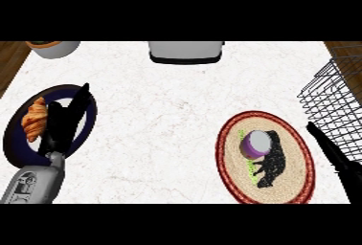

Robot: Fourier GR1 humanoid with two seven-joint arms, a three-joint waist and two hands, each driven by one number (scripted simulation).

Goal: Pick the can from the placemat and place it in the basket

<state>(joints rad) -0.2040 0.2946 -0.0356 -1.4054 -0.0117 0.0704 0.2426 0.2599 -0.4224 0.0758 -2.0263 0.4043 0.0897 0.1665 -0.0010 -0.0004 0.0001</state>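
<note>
The can (256,142) stands on the round woven placemat (298,158) with a red rim, right of centre. It shows a grey lid with a purple edge, and a dark shape runs from it toward the mat's lower part. My right hand (332,153) shows as a narrow black shape at the mat's right edge, fingers straight, apart from the can, between mat and basket. The black wire basket (332,95) stands at the far right. My left hand (65,122) rests open at the left, fingers up, over a dark plate.
A dark blue plate (14,139) with a croissant (32,122) lies under the left hand. A grey toaster-like appliance (186,50) sits at the back centre. A grey bowl (55,48) sits at the back left corner. Wooden floor shows beyond both side edges.
</note>
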